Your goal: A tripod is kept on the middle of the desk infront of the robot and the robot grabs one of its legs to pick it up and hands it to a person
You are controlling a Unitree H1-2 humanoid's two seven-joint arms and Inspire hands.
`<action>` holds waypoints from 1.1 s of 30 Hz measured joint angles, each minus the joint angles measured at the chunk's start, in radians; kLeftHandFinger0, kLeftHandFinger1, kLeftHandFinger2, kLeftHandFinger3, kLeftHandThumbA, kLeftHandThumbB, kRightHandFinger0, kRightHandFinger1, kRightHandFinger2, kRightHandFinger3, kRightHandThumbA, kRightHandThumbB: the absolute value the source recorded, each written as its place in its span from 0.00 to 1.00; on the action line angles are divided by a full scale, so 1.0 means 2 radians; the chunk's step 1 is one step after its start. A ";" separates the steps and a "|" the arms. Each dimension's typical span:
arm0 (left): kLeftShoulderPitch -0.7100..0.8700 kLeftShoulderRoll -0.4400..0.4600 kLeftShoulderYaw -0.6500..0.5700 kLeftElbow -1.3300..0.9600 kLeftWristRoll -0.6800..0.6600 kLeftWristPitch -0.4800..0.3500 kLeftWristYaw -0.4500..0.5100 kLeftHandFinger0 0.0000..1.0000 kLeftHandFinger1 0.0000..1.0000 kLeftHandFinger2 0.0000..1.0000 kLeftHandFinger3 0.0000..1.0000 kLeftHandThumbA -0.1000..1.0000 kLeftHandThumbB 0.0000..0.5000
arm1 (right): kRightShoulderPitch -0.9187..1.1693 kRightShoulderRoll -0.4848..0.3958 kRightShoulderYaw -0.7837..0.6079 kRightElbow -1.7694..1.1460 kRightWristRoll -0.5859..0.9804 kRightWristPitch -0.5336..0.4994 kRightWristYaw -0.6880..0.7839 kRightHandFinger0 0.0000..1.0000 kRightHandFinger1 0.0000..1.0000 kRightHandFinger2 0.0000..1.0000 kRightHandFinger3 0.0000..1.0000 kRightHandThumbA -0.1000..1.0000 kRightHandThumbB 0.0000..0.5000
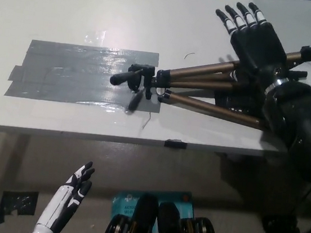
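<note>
- The tripod [204,85] lies folded on its side on the white surface [73,4]. Its black head rests on the right end of the grey tape patch [81,74], and its bronze legs fan out to the right of the patch toward the surface's right edge.
- Our right robot hand [255,38] is above the legs, well right of the tape patch. It is open, fingers spread and pointing away from us, gripping nothing.
- The palm seems to face down over the upper legs. We can't tell whether it touches them or sits just above.
- We judge this as pre-grasp: the robot hand is lined up over the leg bundle so the fingers can wrap one leg. The lift and the handover are not yet done.
- Legs pointing right puts them in reach of the right arm, and the head sits on the tape patch, which looks like the placement marker.
- Our left robot hand [75,189] rests below the surface's front edge, straight down from the tape patch, open and idle.
- The surface is otherwise nearly bare, with a glare spot just above the tape patch.
- Below the surface edge we see grey floor, a teal item [133,202] near our body and a small dark plate [19,202] left of it. No person in view.
</note>
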 measured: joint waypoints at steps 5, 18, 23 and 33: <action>0.000 0.000 0.000 0.000 0.000 0.000 -0.004 1.00 1.00 1.00 1.00 1.00 0.26 | 0.000 0.000 0.009 0.037 -0.009 0.000 -0.037 1.00 1.00 1.00 1.00 0.84 0.80; -0.009 0.001 -0.001 -0.004 0.000 0.000 -0.013 1.00 1.00 1.00 1.00 1.00 0.26 | -0.055 0.008 0.055 0.169 -0.027 0.004 -0.103 0.00 0.03 0.43 0.16 0.00 0.50; -0.009 0.001 -0.001 -0.002 0.000 0.000 -0.015 1.00 1.00 1.00 1.00 1.00 0.24 | -0.048 0.008 0.061 0.185 -0.027 0.003 -0.131 0.00 0.20 0.66 0.20 0.00 0.50; -0.011 0.003 -0.003 -0.001 0.001 0.000 -0.016 0.94 1.00 1.00 1.00 1.00 0.22 | -0.032 0.010 0.019 0.136 -0.006 -0.041 -0.197 0.00 0.21 0.63 0.35 0.00 0.30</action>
